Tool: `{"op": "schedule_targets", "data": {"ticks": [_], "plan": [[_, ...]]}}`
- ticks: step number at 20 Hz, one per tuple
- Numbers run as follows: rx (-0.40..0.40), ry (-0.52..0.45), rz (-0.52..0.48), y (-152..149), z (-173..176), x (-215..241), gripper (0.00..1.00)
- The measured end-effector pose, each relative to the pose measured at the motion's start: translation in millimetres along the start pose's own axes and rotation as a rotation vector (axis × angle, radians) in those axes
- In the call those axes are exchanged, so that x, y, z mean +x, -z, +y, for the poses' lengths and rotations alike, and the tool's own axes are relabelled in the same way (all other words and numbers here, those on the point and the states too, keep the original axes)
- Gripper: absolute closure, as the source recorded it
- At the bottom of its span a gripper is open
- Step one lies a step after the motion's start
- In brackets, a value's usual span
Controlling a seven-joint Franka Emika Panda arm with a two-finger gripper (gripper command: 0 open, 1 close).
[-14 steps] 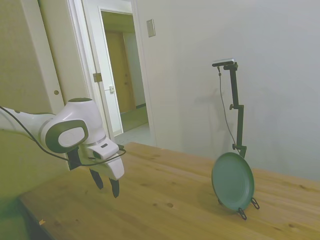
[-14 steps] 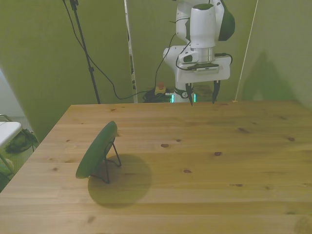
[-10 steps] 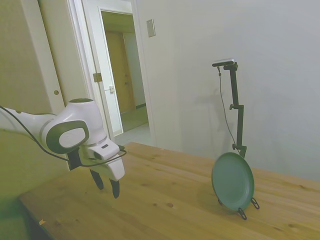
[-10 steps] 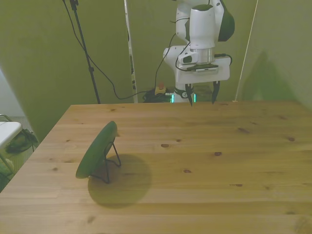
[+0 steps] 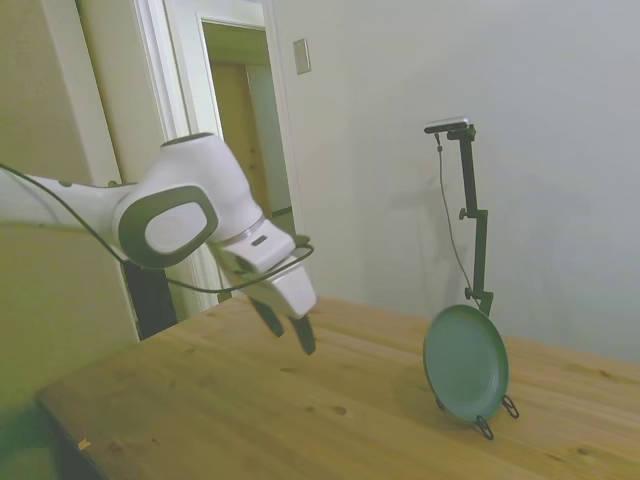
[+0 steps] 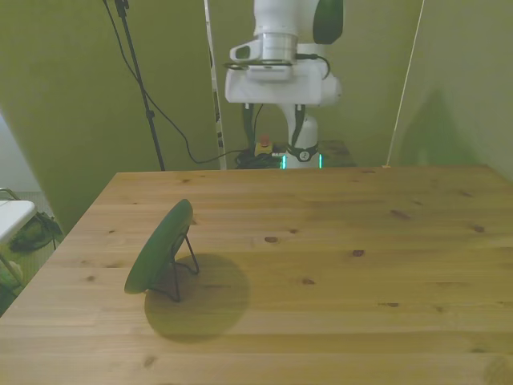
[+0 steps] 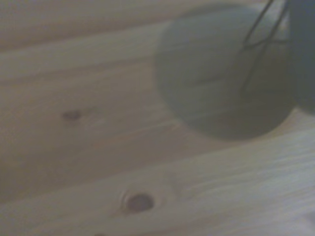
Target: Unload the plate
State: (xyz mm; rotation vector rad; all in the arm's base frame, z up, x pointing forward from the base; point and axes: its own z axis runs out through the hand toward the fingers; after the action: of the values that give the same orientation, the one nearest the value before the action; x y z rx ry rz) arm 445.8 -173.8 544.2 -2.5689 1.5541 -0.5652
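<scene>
The dark teal-green plate stands nearly upright on a thin black wire stand near the right of the side view. The front view shows the plate edge-on at its left, leaning back on the stand. My gripper hangs tilted above the table, well short of the plate, open and holding nothing. In the front view the gripper is high over the table's far edge. In the wrist view, blurred, are the stand's wires and a dark strip of the plate.
The wooden table carries only the plate and its stand, which cast a round shadow on the boards. An open doorway lies behind the arm in the side view. Cables and a thin pole stand behind the table.
The arm has lifted and swung toward the front view's left, nearer the plate's side of the table. The gripper now tilts toward the plate and stays open. The plate has not moved.
</scene>
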Motion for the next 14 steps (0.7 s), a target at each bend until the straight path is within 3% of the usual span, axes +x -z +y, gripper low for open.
{"op": "schedule_targets", "data": {"ticks": [6, 8, 14], "plan": [[0.003, -0.093, 0.044, -2, 4, 106, 0.00], [0.018, -0.065, -0.018, 8, -12, 106, 0.00], [0.066, -0.065, -0.060, 6, -11, 119, 0.00]]}}
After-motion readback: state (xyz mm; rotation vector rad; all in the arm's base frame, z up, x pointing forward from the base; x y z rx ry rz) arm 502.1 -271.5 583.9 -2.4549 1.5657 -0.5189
